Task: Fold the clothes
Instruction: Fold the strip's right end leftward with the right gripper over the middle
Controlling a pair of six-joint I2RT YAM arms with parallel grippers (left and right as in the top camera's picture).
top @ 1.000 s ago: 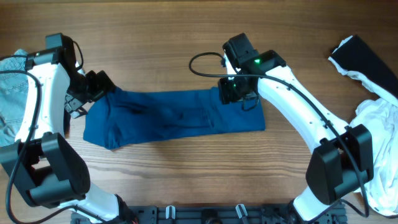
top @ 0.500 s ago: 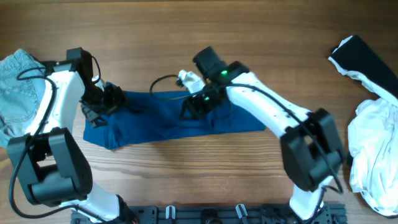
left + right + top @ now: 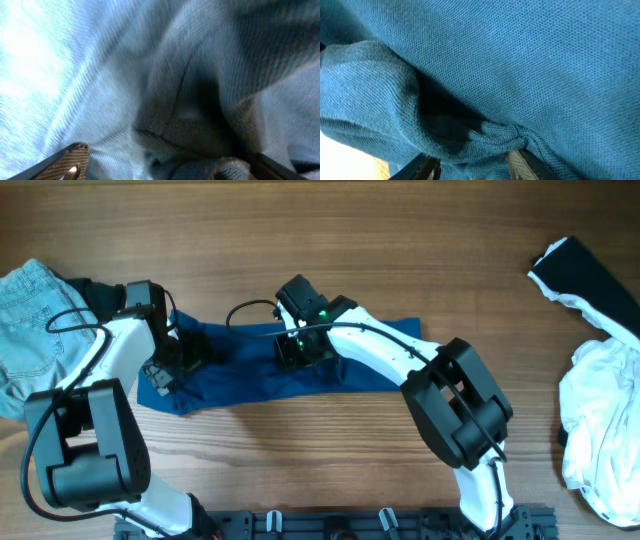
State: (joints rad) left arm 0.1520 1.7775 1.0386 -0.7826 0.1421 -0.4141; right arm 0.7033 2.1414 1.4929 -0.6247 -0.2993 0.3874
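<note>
On the wooden table (image 3: 300,230), the blue shirt (image 3: 250,375) lies lengthwise left to right.

Table (image 3: 330,225): back strip bare wood, L to R, free pass. Front strip below shirt (image 3: 385,375) free too, centre. L edge blocked by denim (image 3: 28,320). R edge blocked: black piece (image 3: 590,280), white heap (image 3: 600,420). Centre crowded: L arm (image 3: 108,358) and R arm (image 3: 375,352) lie over shirt; cable loop (image 3: 245,312) just left of R wrist. Bare wood btwn R arm and white heap.
</note>
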